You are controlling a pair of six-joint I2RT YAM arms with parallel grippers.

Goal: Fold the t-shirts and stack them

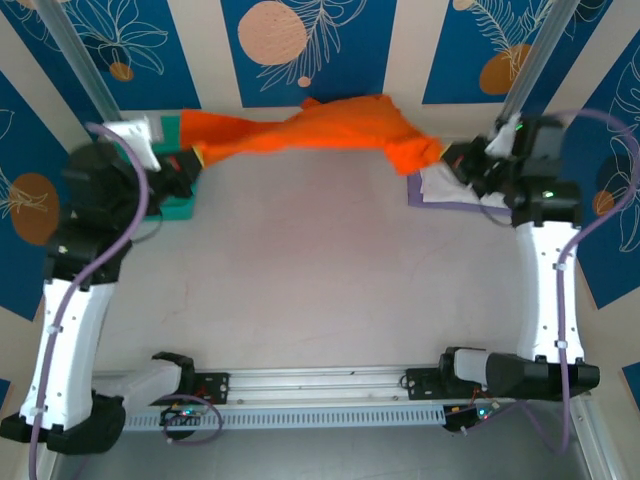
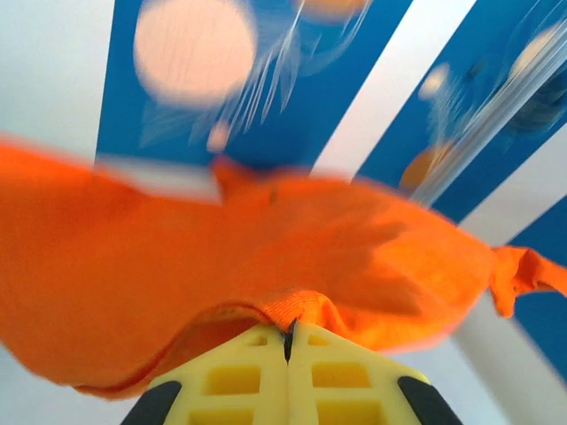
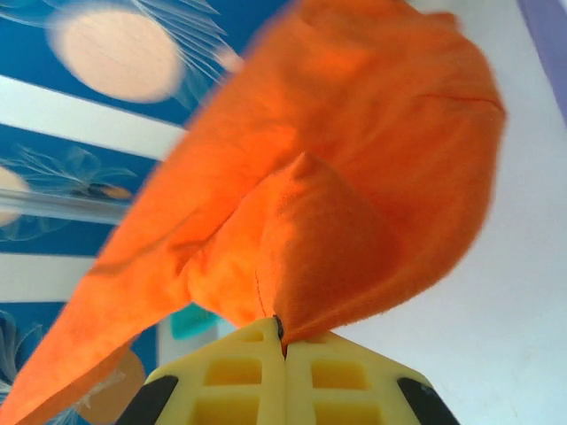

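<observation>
Orange t-shirt (image 1: pixel 320 130) stretched along the counter's (image 1: pixel 320 290) far edge, my left jaws pinched shut on its hem near the teal basket (image 1: pixel 176 207), my right jaws clamped on its other end just beside the folded lavender t-shirt (image 1: pixel 440 207), broad open counter nearer my bases.

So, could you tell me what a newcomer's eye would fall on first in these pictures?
The bright orange t-shirt stands out at once, strung across the far side of the table, one end pinched in the shut left hand and the other in the shut right hand. After that come the white t-shirt folded on the lavender t-shirt at the far right, and the teal basket at the far left.
</observation>
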